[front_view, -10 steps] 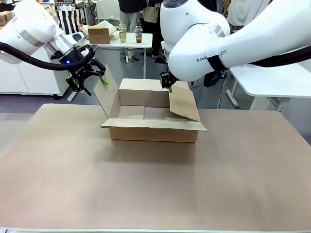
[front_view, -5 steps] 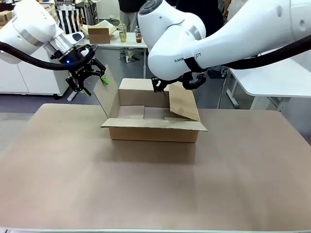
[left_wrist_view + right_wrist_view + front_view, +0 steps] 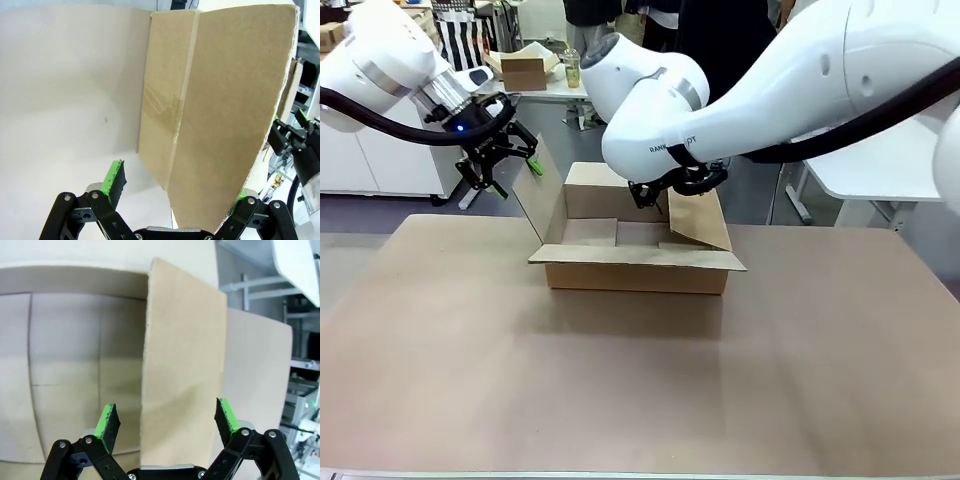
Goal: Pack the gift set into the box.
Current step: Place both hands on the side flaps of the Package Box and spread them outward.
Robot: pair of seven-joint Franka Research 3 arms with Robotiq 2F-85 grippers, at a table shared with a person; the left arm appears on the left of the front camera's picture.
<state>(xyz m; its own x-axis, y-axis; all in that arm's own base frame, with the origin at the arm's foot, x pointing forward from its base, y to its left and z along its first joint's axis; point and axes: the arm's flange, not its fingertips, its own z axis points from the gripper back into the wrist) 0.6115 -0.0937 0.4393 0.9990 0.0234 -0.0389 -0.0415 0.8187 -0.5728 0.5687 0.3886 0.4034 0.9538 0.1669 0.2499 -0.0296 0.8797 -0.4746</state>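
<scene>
Nearest: large shallow brown corrugated cardboard box [image 3: 638, 270] at the middle of the brown table [image 3: 620, 400], top open and floor bare, so I judge packing not begun. At the box's left flap [image 3: 545, 200]: my left pincer [image 3: 180, 184], spread wide astride the flap's edge, probably to keep it outward. At the box's right flap [image 3: 698, 215], which leans inward: my right pincer [image 3: 166, 419], likewise spread either side, placed to fold it clear.

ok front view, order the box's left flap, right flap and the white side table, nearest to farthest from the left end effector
From the left end effector:
1. left flap, right beside it.
2. right flap, across the box.
3. white side table, far right.
</scene>
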